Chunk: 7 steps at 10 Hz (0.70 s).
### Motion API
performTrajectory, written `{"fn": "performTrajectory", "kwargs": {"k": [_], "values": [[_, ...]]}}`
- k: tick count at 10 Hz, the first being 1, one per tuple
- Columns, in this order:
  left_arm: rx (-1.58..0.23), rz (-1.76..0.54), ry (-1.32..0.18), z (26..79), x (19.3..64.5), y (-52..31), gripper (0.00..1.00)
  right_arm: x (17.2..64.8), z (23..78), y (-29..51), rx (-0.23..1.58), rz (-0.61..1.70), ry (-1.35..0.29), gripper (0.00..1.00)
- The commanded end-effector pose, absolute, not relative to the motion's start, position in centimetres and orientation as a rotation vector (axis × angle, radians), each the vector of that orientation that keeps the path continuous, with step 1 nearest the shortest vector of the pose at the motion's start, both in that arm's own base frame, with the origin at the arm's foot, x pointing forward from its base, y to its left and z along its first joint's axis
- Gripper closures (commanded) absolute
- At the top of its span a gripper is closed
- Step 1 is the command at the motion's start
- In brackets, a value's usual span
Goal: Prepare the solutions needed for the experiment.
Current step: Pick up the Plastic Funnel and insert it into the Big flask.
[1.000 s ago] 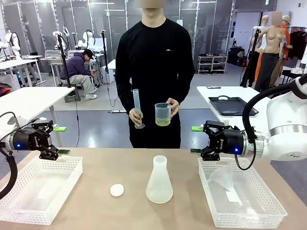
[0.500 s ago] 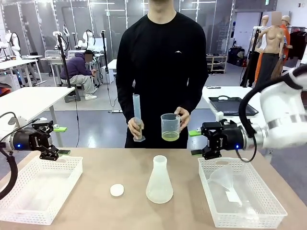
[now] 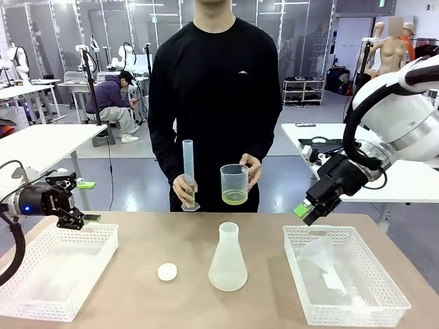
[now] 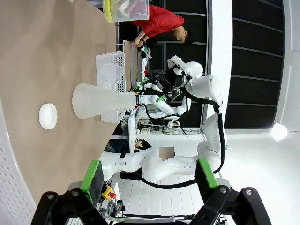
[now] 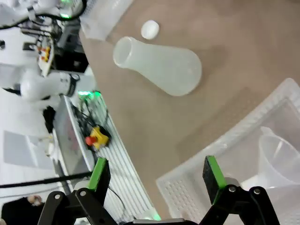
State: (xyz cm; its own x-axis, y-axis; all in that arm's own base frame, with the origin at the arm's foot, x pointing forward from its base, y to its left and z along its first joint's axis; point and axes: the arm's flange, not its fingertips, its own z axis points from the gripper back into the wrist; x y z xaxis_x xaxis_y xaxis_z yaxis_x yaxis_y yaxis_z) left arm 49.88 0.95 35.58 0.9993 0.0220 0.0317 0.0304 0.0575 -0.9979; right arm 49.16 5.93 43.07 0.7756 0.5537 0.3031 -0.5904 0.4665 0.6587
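Beyond the far edge of the table (image 3: 137,247), the solutions (image 3: 234,198) sat in a likely light, slippery beaker (image 3: 234,179), best pinched mid-wall by my wide-open right gripper (image 3: 306,214).

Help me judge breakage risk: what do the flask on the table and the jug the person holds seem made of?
Flask: probably plastic, matte; its walls look milky and cloudy, not glass-clear. Jug: likely plastic too, smoother and clearer; the yellow-green liquid shows through its wall. Glass cannot be ruled out by look alone.
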Motion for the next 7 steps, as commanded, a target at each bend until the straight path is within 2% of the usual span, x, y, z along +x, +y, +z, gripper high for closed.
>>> {"fn": "performTrajectory", "kwargs": {"k": [1,5,7], "values": [[-1.520,-0.008,-0.028,35.8,49.8,1.0,0.00,49.0,42.8,6.1,0.886,0.648,-0.053,0.00],[-1.520,-0.008,-0.028,35.8,49.8,1.0,0.00,49.1,42.8,6.0,0.854,0.682,-0.052,0.00],[-1.520,-0.008,-0.028,35.8,49.8,1.0,0.00,51.8,43.9,5.7,0.517,0.993,-0.118,0.00]]}}
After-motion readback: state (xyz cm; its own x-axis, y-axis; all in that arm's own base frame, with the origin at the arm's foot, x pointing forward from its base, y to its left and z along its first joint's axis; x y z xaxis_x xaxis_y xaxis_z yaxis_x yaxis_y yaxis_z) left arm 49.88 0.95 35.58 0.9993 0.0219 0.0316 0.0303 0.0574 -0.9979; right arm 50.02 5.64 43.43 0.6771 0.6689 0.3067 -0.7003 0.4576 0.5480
